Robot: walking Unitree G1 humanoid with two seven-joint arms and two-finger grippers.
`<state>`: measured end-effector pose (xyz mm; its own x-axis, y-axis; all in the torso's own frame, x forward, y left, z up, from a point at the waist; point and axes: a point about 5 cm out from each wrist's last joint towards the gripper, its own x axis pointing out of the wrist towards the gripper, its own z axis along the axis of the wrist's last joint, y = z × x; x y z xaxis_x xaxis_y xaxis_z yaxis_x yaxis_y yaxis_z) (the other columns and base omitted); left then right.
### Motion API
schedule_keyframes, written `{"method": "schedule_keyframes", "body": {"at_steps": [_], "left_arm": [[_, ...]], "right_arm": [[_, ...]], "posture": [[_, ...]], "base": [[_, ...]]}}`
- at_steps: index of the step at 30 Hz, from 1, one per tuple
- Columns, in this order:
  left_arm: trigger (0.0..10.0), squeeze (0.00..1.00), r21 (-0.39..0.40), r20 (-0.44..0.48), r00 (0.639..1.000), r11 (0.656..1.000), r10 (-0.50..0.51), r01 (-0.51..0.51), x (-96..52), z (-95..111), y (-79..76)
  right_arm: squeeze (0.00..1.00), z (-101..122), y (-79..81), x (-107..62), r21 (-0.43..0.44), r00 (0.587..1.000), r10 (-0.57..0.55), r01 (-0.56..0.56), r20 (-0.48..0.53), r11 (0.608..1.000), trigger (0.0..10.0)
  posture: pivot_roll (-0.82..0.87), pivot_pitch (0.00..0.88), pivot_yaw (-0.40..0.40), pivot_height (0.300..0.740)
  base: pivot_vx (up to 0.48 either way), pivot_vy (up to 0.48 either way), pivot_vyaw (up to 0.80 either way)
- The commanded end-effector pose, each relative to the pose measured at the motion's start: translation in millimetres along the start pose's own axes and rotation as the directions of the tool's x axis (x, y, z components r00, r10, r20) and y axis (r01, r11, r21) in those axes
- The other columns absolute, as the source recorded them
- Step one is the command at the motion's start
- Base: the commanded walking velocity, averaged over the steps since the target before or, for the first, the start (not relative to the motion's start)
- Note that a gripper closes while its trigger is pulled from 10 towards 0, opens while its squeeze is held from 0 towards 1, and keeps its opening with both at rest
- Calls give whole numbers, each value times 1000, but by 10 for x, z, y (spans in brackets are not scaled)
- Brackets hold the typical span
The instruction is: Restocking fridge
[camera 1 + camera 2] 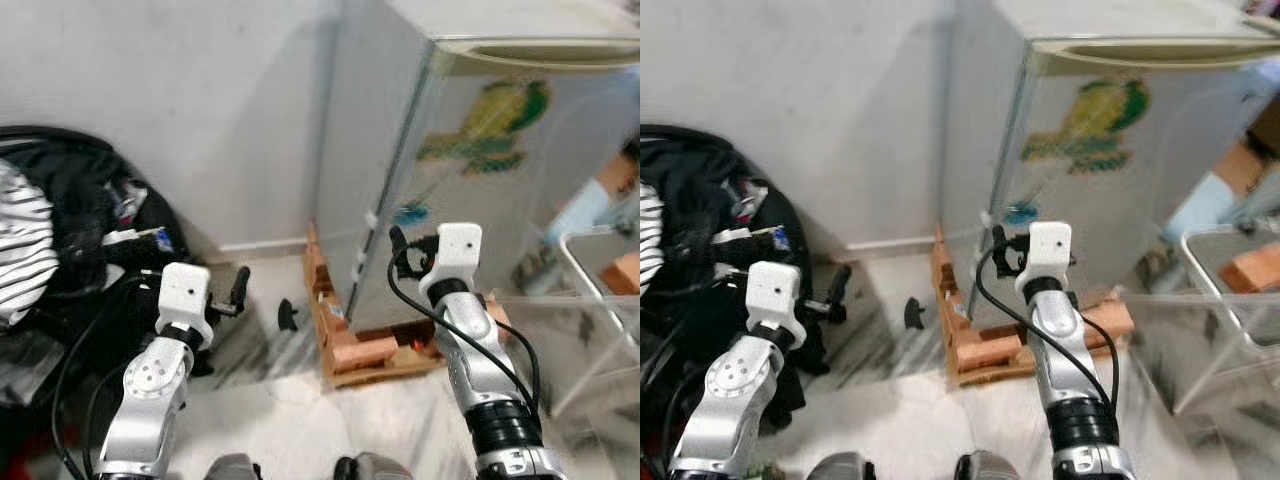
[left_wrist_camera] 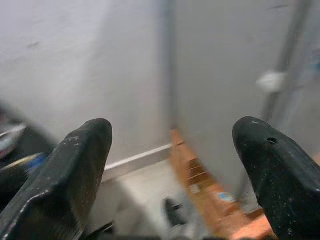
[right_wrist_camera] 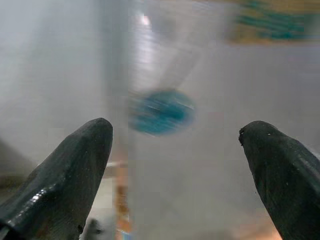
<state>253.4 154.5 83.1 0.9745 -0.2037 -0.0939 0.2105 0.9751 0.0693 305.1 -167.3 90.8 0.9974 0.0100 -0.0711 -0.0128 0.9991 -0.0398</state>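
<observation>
Silver fridge with green turtle sticker (image 1: 500,200) dead ahead of your right gripper (image 3: 175,145), fingers spread, door edge vertical between fingertips; left gripper (image 2: 170,145) spread too, farther off.

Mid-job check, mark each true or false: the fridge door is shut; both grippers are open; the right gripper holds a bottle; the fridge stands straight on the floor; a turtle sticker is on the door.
1. Fridge door shut: true.
2. Left gripper and right gripper open: true.
3. Right gripper holds a bottle: false, it is empty, facing the door.
4. Fridge stands straight on the floor: false, it rests on bricks.
5. Turtle sticker on the door: true.
</observation>
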Motion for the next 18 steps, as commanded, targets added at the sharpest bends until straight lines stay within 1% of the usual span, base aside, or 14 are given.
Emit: {"method": "schedule_keyframes", "body": {"at_steps": [1,6,9,15,16,18], "left_arm": [[10000,0,-5,3,1000,1000,-26,26,1,4,-44],[10000,0,-1,11,1000,1000,-24,24,14,19,-40],[10000,0,7,9,1000,1000,-22,22,16,19,-35],[10000,0,4,1,1000,1000,-8,8,13,11,-25],[10000,0,2,2,1000,1000,-8,8,18,14,-26],[10000,0,2,3,1000,1000,-7,7,21,16,-26]], "right_arm": [[0,22,-34,9,1,1000,-21,21,7,1000,10000],[0,33,-36,29,-2,1000,-21,21,12,1000,10000],[0,39,-40,35,-3,1000,-22,22,15,1000,10000],[0,41,-35,36,-3,1000,-21,21,19,1000,10000],[0,42,-35,36,-2,1000,-21,21,20,1000,10000],[0,41,-34,33,-2,1000,-21,21,20,1000,10000]], "posture": [[95,28,-36,740],[96,25,-36,740],[97,23,-35,740],[97,21,-34,740],[98,21,-33,740],[99,20,-36,740]], "base": [[337,341,-800],[337,315,-800],[275,0,-800],[0,0,-739],[0,0,-438],[0,0,0]]}}
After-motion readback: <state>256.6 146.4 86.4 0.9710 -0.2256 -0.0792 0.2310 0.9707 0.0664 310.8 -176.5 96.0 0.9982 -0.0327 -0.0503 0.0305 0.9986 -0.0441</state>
